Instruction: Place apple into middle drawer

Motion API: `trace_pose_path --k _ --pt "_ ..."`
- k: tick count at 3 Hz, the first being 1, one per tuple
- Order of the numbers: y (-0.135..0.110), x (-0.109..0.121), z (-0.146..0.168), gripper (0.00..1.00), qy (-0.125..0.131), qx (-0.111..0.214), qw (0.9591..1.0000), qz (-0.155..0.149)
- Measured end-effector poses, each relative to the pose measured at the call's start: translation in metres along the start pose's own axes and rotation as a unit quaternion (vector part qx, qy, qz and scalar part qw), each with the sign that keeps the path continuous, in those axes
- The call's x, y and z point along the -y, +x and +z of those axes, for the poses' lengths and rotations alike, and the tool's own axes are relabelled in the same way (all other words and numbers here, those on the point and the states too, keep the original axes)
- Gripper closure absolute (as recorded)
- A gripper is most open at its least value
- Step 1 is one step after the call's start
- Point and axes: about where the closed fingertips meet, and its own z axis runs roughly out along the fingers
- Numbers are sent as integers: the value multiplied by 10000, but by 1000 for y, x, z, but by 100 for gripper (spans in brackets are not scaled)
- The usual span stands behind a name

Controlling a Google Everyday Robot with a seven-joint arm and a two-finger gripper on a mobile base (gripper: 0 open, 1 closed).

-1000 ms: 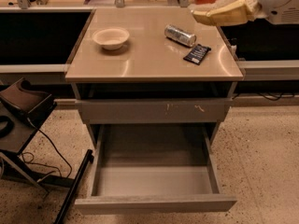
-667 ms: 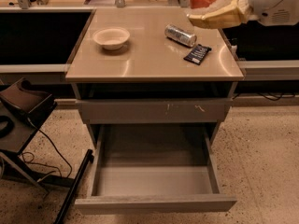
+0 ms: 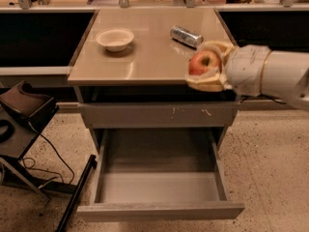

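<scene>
Waiting drawer: middle drawer (image 3: 159,187) is pulled out.
Gripper: gripper (image 3: 206,67) has been brought down from the counter's (image 3: 145,64) back right to its front edge, clamped on the apple (image 3: 202,63).
Apple: held well above the drawer; lowering is judged next.
Beyond: can (image 3: 186,36) and bowl (image 3: 115,38) are left unmoved.

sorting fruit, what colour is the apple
Apple: red, yellowish patches, in the hand at the counter's front corner; camera view.

White bowl (image 3: 115,38), silver can (image 3: 186,36), tan countertop (image 3: 145,62)
</scene>
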Motion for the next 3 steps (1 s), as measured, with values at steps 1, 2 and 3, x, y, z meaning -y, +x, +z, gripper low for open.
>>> trace_pose_path --k 1,2,3 --pt "76 -21 23 100 -2 -271 9970 731" --pt "145 -42 39 100 93 -495 9894 1364" --pt "145 -42 39 100 90 -495 9893 1366"
